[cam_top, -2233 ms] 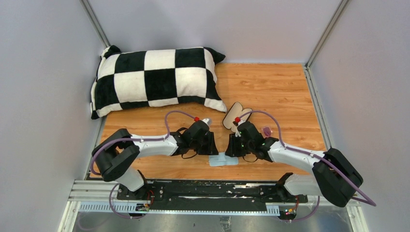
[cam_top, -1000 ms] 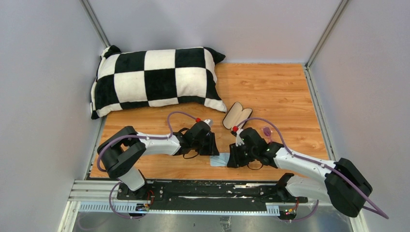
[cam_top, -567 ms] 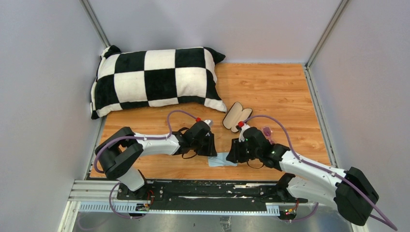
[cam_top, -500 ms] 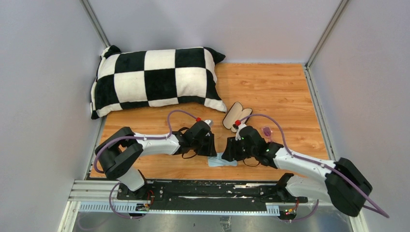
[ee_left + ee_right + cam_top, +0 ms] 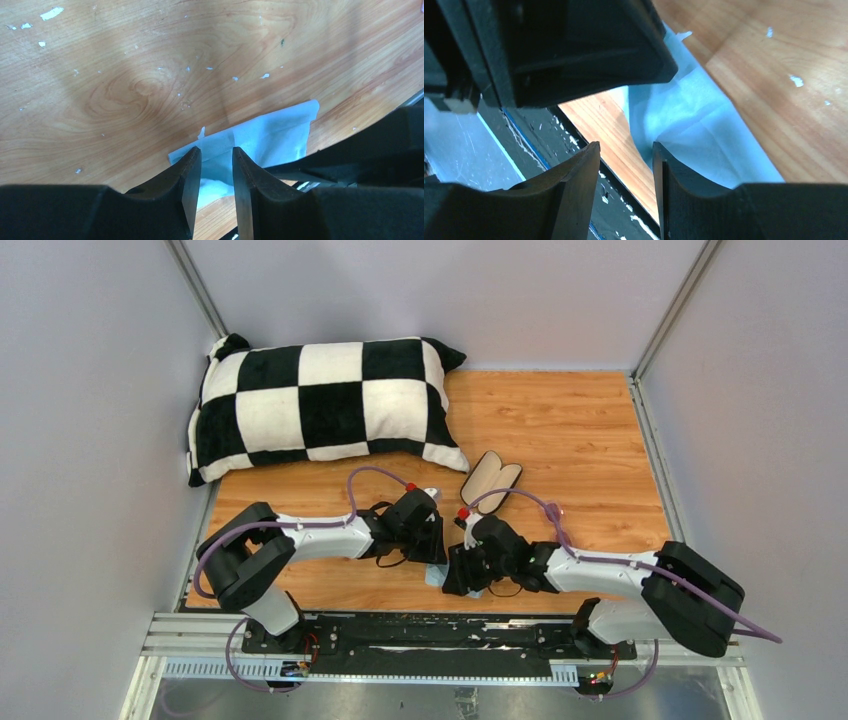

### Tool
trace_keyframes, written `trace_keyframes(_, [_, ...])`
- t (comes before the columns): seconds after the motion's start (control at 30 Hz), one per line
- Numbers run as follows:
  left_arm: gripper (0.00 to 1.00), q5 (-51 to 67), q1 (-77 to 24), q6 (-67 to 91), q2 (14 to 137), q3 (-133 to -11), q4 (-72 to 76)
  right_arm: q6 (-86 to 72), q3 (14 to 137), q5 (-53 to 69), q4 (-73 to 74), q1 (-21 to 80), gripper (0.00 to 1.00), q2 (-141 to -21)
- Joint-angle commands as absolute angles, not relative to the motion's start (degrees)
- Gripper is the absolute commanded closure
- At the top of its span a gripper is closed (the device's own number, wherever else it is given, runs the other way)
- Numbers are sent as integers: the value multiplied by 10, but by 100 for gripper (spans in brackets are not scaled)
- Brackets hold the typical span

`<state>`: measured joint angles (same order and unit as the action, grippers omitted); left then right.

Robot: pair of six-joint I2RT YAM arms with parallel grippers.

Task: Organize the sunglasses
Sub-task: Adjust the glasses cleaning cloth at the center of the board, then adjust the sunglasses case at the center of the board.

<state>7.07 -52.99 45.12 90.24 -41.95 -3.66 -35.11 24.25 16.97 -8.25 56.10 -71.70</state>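
The sunglasses [image 5: 553, 511] lay on the worktop [image 5: 560, 420], only a small pink glint showing just beside the right arm's cable, with neither gripper on them. They looked light and spindly. The thin frame would likely bend under a hard squeeze and the tinted lenses would be slick and easy to scratch, so the bridge or the frame's edge seemed the place to pinch, gently, never the lens faces. Near them, further from the arms, the open case [image 5: 490, 480] lay with its beige lining up. Down at the near edge both grippers crowded over the light blue cloth [image 5: 272, 137]. The left gripper [image 5: 216, 156] had its fingers a narrow gap apart over the cloth's edge, nothing clamped. The right gripper [image 5: 626, 150] stood slightly apart too, empty, at the cloth's near corner. The checkered pillow [image 5: 320, 405] sat well apart at the back left.
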Motion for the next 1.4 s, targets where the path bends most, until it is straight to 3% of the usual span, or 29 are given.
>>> trace_keyframes(0.0, [64, 62, -530, 418, 905, -446, -87, -324, 234, 154, -20, 573, 53, -673])
trace_keyframes(0.17, [63, 49, -530, 403, 870, -454, -122, -314, 239, 94, 79, 573, 53, -576])
trace_keyframes(0.33, [61, 18, -530, 412, 824, -473, -174, -434, 185, -126, 153, 565, 55, -412])
trace_keyframes(0.47, [59, 5, -530, 421, 770, -471, -187, -505, 134, -159, 185, 541, 56, -301])
trace_keyframes(0.6, [58, -29, -529, 427, 720, -453, -197, -509, 159, -209, 237, 532, 54, -275])
trace_keyframes(0.73, [57, -52, -524, 441, 703, -431, -209, -452, 186, -167, 222, 458, 50, -308])
trace_keyframes(0.87, [57, -61, -522, 453, 696, -406, -215, -419, 195, -28, 171, 350, 55, -388])
trace_keyframes(1.13, [57, -102, -510, 477, 617, -351, -221, -338, 330, -41, 144, 338, 57, -547])
trace_keyframes(1.37, [57, -125, -497, 480, 565, -335, -241, -285, 453, 26, 97, 323, 55, -726])
